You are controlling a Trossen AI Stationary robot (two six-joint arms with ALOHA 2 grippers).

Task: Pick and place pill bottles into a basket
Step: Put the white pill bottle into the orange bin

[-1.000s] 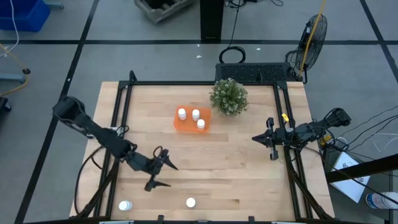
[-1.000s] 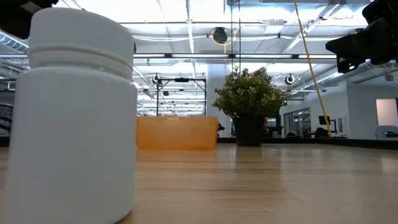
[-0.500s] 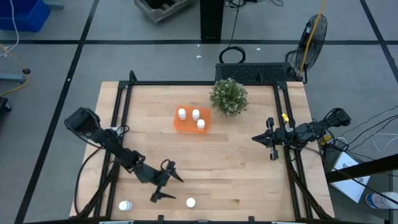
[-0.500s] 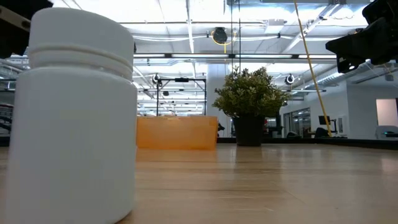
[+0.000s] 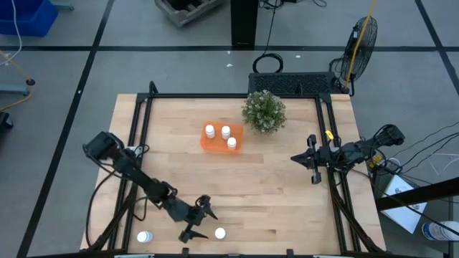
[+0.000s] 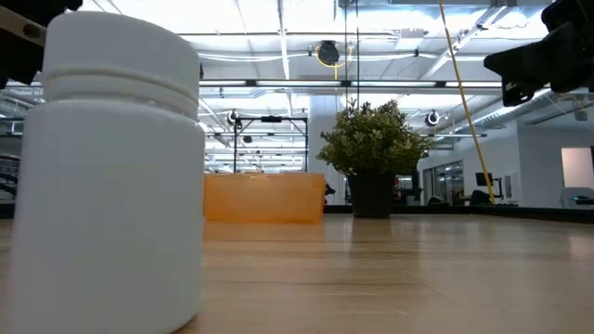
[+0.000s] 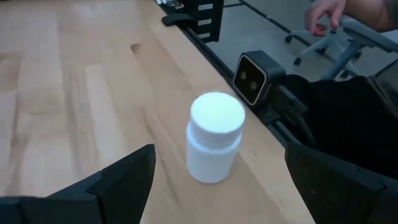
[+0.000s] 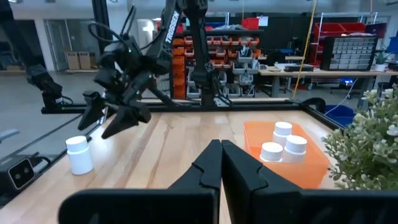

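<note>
High view: left gripper (image 5: 203, 221) sits low at the near edge of the table (image 5: 287, 186), fingers spread wide, holding nothing, just left of a loose pill bottle (image 5: 220, 233). A second loose bottle (image 5: 144, 236) stands at the near-left corner. Three bottles stand inside the orange basket (image 5: 212, 146), mid-table toward the far side, left of the green plant (image 5: 264, 111). Five bottles in all: white cylinders, round white caps. Right gripper (image 5: 311, 160) waits at the right edge, fingers pressed together, empty.

Low view: one bottle (image 6: 111, 176) fills the left foreground, upright; basket (image 6: 264, 198) and plant (image 6: 373, 153) stand far back.

Left wrist view: one upright bottle (image 7: 213, 137) stands between the wide-open fingers (image 7: 124, 177), untouched, near the table edge and a small camera (image 7: 255, 77). A person's hand (image 7: 326, 15) shows beyond the table.

Right wrist view: own fingers (image 8: 208, 169) closed. Basket (image 8: 314, 163) with three bottles, one bottle (image 8: 79, 154) below the left gripper (image 8: 109, 118).
</note>
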